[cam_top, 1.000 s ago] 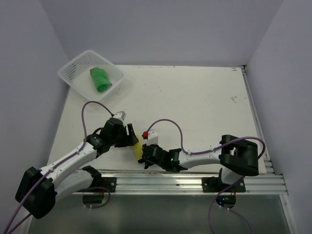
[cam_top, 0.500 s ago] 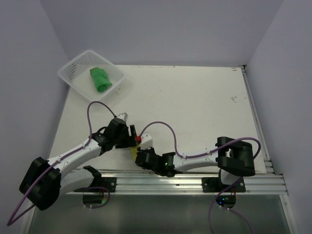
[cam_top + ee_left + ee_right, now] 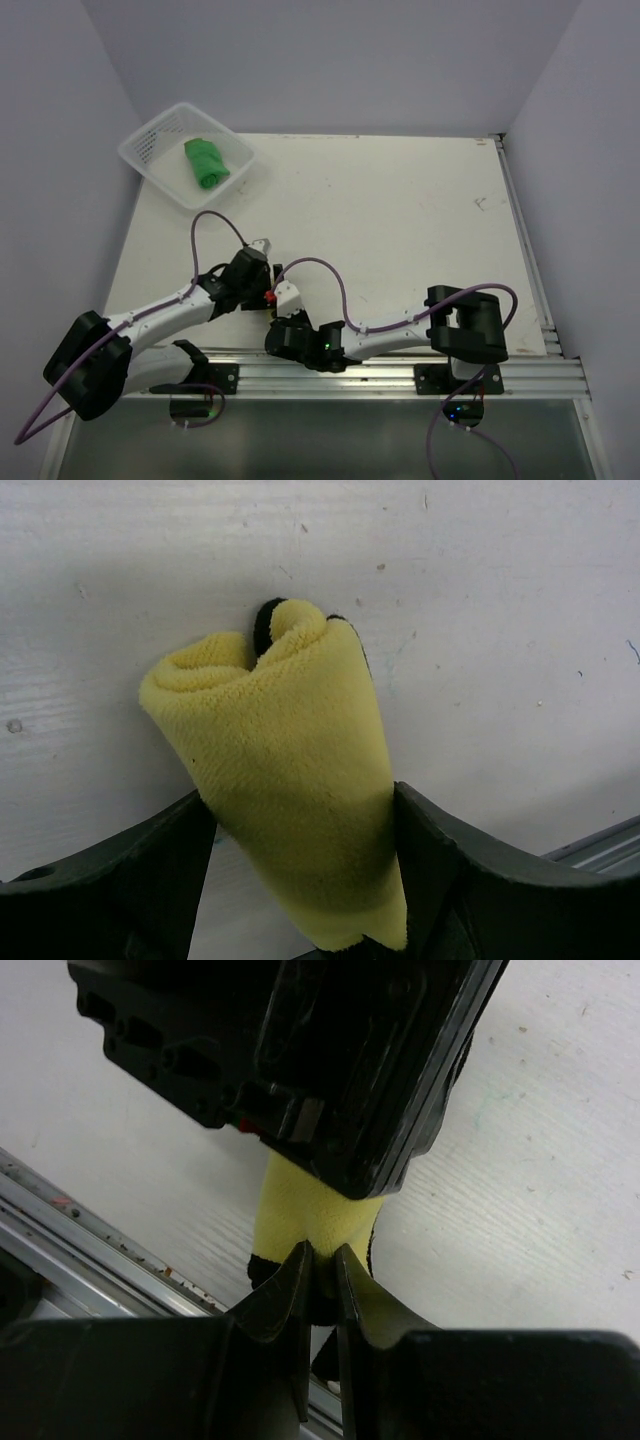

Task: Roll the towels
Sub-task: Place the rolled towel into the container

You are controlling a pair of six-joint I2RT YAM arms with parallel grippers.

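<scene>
The yellow towel (image 3: 290, 780) is a loose roll on the white table, with its black reverse face showing at the far end. My left gripper (image 3: 300, 880) straddles the roll, one finger (image 3: 150, 870) against each side. My right gripper (image 3: 320, 1255) is pinched shut on the roll's near end (image 3: 310, 1205), right under the left gripper's black body (image 3: 300, 1060). From above, both grippers (image 3: 262, 290) (image 3: 283, 325) crowd together near the front edge and hide the yellow towel. The green towel (image 3: 205, 162) lies rolled in the basket.
The white mesh basket (image 3: 150, 150) stands at the far left corner of the table. A metal rail (image 3: 400, 360) runs along the near edge, close in front of the right gripper. Purple cables loop over both arms.
The right gripper has moved left along the front edge and the left gripper has closed in over it. The yellow towel, seen between them earlier, is now covered in the top view.
</scene>
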